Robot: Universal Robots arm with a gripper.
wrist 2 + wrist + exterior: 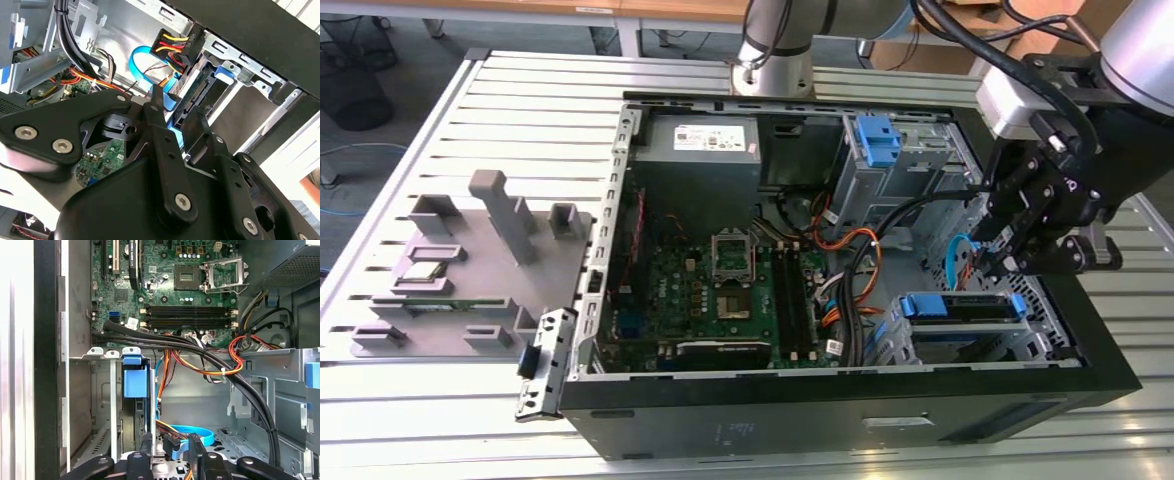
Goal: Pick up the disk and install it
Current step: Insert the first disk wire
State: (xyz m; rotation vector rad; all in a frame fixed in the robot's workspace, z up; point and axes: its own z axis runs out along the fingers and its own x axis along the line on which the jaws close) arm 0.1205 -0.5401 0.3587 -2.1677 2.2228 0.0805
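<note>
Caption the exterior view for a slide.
Gripper hangs close by the blue-railed disk sitting in the open computer case's drive bay, at the exterior view's right.

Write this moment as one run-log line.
silver-grey rectangular hard disk with blue rails: in metal drive bay | end effector: open, beside disk

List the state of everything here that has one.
disk: slotted in a drive bay, blue rails on.
gripper: open, holding nothing, at the disk's connector end.
computer case: side open, lying flat.
CPU socket: bare, no cooler.
memory slots: empty.
</note>
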